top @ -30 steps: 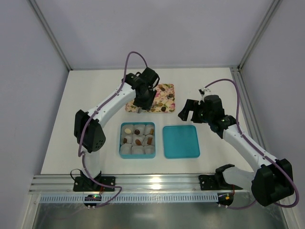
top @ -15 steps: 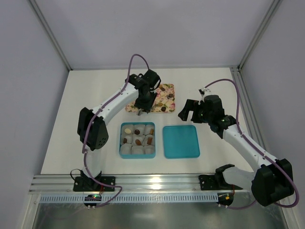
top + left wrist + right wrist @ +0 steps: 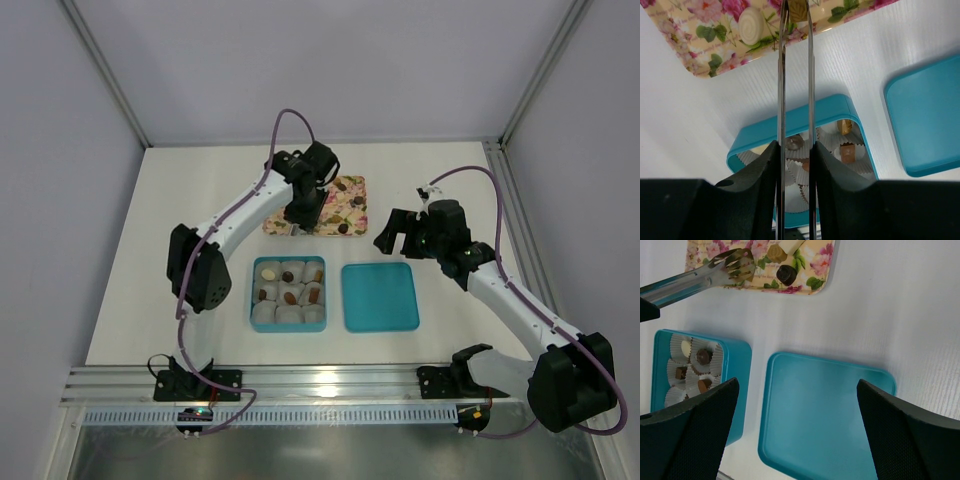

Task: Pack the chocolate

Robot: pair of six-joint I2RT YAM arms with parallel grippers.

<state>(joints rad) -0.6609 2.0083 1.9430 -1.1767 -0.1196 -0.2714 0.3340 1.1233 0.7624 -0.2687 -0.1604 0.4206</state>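
Observation:
My left gripper (image 3: 303, 205) is shut on metal tongs (image 3: 781, 75) and holds them over the near left part of the pink floral tray (image 3: 350, 212). A tan chocolate (image 3: 799, 9) shows between the tong tips; I cannot tell whether it is gripped. Other chocolates lie on the tray: a dark one (image 3: 785, 273), a tan one (image 3: 774, 251) and a white one (image 3: 751, 20). The teal box (image 3: 252, 300) of paper cups holds several chocolates (image 3: 288, 276). My right gripper (image 3: 395, 232) is open and empty, above the teal lid (image 3: 825, 410).
The teal lid (image 3: 380, 297) lies flat to the right of the box. The tray sits behind both, toward the back wall. White enclosure walls stand on three sides, and an aluminium rail (image 3: 330, 380) runs along the near edge.
The left arm's elbow has swung a little to the right, and the tongs have edged slightly farther onto the tray. The right arm has not moved.

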